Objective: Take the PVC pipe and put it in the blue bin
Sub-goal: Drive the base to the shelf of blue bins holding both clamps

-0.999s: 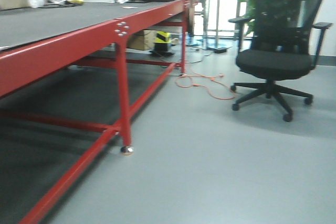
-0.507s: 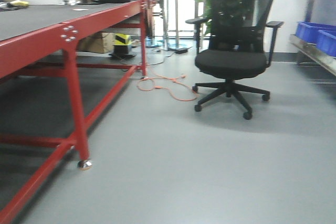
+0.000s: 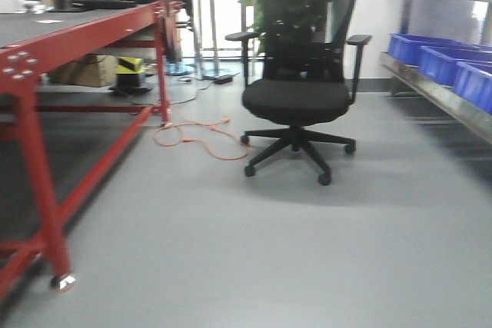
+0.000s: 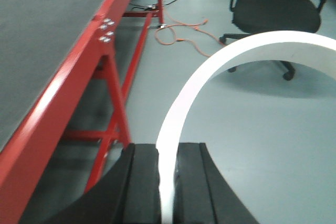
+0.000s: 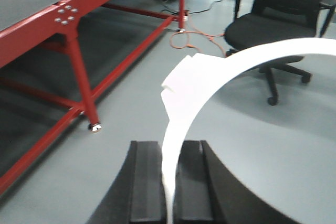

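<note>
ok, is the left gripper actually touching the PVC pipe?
Touching. Left wrist view: the PVC pipe runs down between the black fingers of the left gripper, both pressed flush against its sides, no gap.

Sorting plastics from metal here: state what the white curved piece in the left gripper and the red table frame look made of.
The PVC pipe: likely rigid plastic, matte white, a smooth even band holding its curve. The table frame: probably painted steel, glossy red, with a highlight along the rail and silvery bolt heads.
</note>
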